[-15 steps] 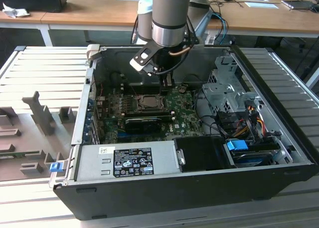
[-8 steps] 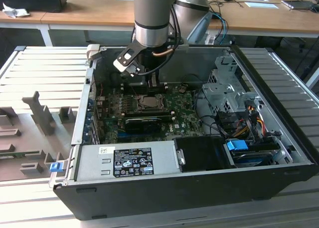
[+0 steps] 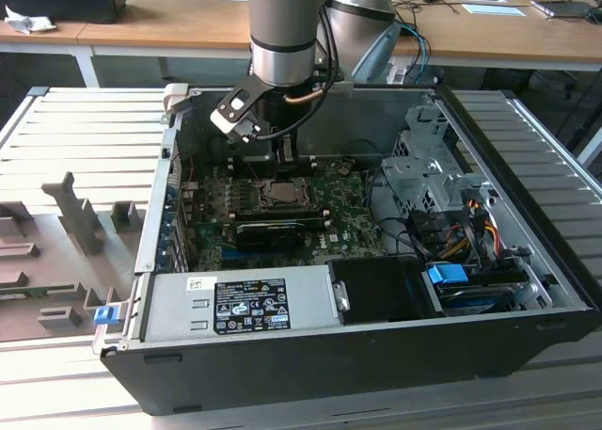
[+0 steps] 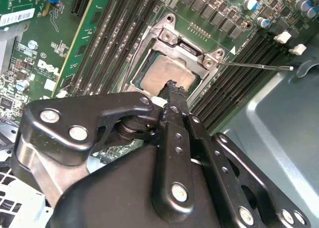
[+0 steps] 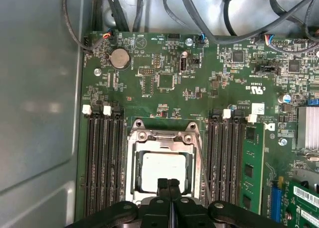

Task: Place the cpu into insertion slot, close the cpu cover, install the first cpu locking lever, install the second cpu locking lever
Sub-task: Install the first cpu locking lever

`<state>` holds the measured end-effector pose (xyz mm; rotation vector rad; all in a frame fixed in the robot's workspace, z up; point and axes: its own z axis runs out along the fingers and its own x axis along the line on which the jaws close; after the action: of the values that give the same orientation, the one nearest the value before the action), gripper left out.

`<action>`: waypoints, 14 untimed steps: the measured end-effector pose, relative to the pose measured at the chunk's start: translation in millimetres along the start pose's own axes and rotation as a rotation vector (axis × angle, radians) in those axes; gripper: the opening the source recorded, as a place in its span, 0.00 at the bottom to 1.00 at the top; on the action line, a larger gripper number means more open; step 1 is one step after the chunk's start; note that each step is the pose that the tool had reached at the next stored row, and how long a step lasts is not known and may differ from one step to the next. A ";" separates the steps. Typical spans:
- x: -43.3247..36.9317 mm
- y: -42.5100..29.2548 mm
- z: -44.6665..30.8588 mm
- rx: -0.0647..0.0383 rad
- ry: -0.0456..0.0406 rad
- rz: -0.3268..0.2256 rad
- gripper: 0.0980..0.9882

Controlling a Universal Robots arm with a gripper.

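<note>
cpu flat silver square, seemingly seated under cpu cover; pincer clenched, empty.

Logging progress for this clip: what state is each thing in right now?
cpu: seated in the insertion slot, metal top up.
cpu cover: down over the cpu.
locking lever: swung out from the insertion slot, unlatched.
gripper: shut, empty, tips by the cpu's edge.
computer case: open, side panel off.
</note>
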<state>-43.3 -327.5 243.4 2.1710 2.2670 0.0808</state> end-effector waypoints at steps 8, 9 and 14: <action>0.5 0.6 -15.3 0.000 0.0000 0.000 0.01; 0.6 0.7 -16.9 0.000 0.0000 0.000 0.01; 1.0 1.2 -29.4 0.000 0.0000 0.000 0.01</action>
<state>-43.3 -327.5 272.9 2.1712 2.2672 0.0805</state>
